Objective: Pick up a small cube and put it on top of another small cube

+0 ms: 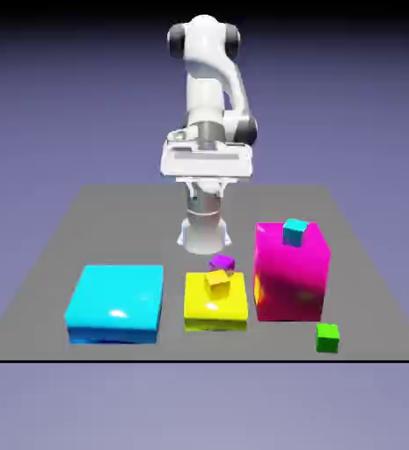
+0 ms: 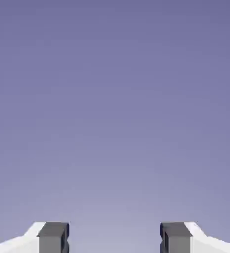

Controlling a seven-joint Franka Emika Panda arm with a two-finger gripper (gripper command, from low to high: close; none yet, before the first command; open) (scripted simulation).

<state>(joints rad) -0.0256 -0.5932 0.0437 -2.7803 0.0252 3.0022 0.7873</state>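
Observation:
The small cube (image 1: 327, 337), tiny and bright green, sits on the grey table near the front edge, at the exterior view's right. Another small cube (image 1: 222, 262), tiny and purple, shows just at the far edge of the yellow block (image 1: 215, 306). My gripper (image 1: 206, 183) hangs high above the table's far side, well away from both cubes. In the hand view the gripper (image 2: 115, 238) is open: the grey fingertips (image 2: 53, 237) stand wide apart with only the plain backdrop between them. Neither cube appears in the hand view.
A flat cyan block (image 1: 116, 303) lies at the exterior view's left. A tall magenta block (image 1: 291, 272) carries a tiny teal cube (image 1: 295, 231). A tiny orange-yellow cube (image 1: 217, 281) rests on the yellow block. The table (image 1: 366, 281) ends just past the green cube.

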